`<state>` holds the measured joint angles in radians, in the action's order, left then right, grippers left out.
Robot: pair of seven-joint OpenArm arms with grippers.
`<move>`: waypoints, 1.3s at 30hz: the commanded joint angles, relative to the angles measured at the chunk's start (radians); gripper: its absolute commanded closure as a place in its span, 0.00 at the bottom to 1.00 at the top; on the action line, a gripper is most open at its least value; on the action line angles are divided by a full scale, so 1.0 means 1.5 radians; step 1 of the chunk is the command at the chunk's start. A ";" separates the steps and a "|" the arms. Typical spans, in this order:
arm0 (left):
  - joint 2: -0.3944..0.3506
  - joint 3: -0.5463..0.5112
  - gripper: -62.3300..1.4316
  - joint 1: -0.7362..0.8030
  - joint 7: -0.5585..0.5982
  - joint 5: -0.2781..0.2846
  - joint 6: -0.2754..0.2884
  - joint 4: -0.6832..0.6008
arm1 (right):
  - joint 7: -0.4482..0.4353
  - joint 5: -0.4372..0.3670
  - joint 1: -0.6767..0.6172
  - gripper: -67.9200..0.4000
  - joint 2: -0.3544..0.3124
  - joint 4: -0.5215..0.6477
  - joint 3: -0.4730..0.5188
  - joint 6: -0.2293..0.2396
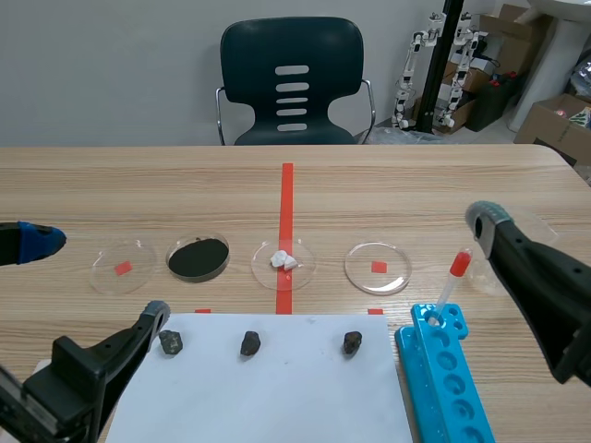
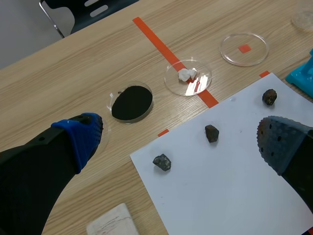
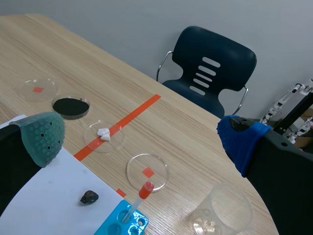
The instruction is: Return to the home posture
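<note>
The left hand (image 2: 181, 142) is wide open and holds nothing. It hangs well above the left side of the table (image 1: 416, 185), near the left edge of a white paper (image 1: 268, 388). The right hand (image 3: 142, 139) is wide open too, with nothing in it. It hangs at the right side of the table, above a clear cup (image 3: 222, 213) and near a blue rack (image 1: 443, 378). A dropper (image 1: 452, 281) with a red top stands tilted in the far end of the rack. Three small dark stones (image 1: 250, 343) lie in a row on the far part of the paper, well apart from each other. Past the paper, four round clear dishes (image 1: 378, 267) sit in a row. One holds black powder (image 1: 199, 258). The one next to it sits on the red line and holds white lumps (image 1: 283, 261). A dark chair (image 1: 292, 83) stands at the far side of the table.
</note>
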<state>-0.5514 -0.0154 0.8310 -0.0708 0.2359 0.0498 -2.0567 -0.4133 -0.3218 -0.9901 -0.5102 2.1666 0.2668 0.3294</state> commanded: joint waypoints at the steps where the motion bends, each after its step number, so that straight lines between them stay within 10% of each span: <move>1: 0.003 0.002 0.00 0.000 0.011 0.004 -0.002 -0.007 | -0.006 -0.009 0.001 0.00 -0.001 0.015 0.000 -0.003; 16: 0.003 0.002 0.00 0.000 0.009 0.004 -0.002 -0.007 | 0.105 -0.050 0.001 0.00 -0.002 0.015 -0.032 -0.052; 39: 0.003 0.002 0.00 0.000 -0.001 0.004 -0.002 -0.007 | 0.092 -0.048 0.005 0.00 -0.002 0.015 -0.032 -0.045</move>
<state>-0.5510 -0.0154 0.8310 -0.0826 0.2359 0.0498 -2.0567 -0.2600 -0.3897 -0.9897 -0.5098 2.1666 0.2142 0.2665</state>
